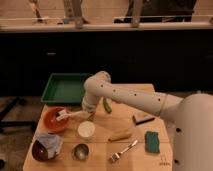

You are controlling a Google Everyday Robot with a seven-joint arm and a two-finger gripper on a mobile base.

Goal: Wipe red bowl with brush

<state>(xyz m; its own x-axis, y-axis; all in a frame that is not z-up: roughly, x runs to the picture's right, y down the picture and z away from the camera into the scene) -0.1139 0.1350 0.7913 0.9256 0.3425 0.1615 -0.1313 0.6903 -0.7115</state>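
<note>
One shallow red bowl (51, 126) sits on the counter (122, 116) at nine o'clock from my gripper (88, 112), which is clamped on the brush (63, 116) handle, white head inside the bowl.

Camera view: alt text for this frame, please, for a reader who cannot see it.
The robot's gripper, jaws shut on a brush, holds its white head in the red bowl on a wooden table. A green tray sits behind it.

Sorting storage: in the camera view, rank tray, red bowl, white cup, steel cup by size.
1. tray
2. red bowl
3. white cup and steel cup: alike, unranked
Pincer hangs just beside the red bowl.
</note>
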